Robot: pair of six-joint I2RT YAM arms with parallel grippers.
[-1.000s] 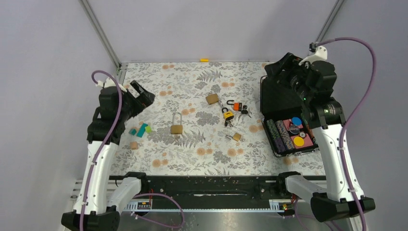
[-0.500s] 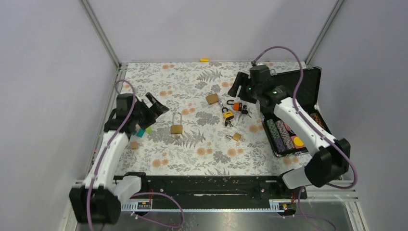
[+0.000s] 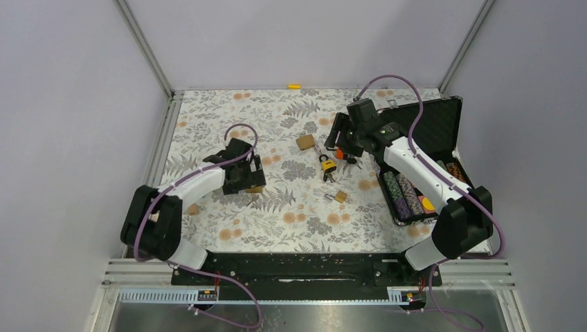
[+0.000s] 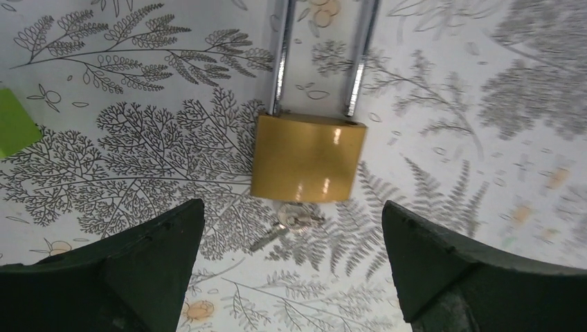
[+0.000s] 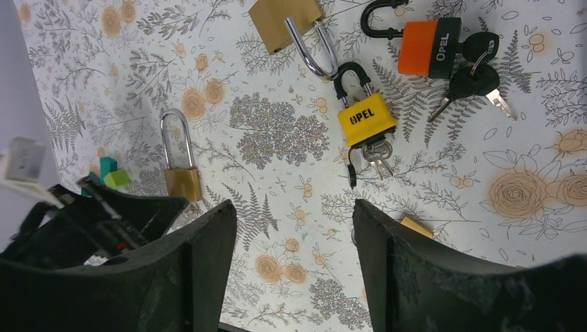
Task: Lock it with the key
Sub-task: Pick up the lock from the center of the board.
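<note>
The long-shackled brass padlock [image 4: 308, 158] lies flat on the floral tabletop [image 3: 291, 225], at about 9 o'clock from the middle in the top view. In the left wrist view its shackle points to 12 o'clock. A small silver key [image 4: 294, 218] sits at 6 o'clock of the body, seemingly in the keyhole. The left arm's [image 3: 197, 183] jaws are spread wide just above it, one finger to either side, touching nothing. A green block [image 4: 14, 128] shows at 9 o'clock.

The right arm's [image 3: 408, 155] jaws also gape wide and empty, above the padlocks at 2 o'clock from the middle. Below them a yellow padlock [image 5: 367, 121] reads "OPEL" in black, with keys hanging at its 6 o'clock. An orange padlock [image 5: 419, 45] with a black band shows the letters "OPEL", black-headed keys [image 5: 477, 76] beside it. An open case [image 3: 429, 131] of poker chips stands at 3 o'clock.
</note>
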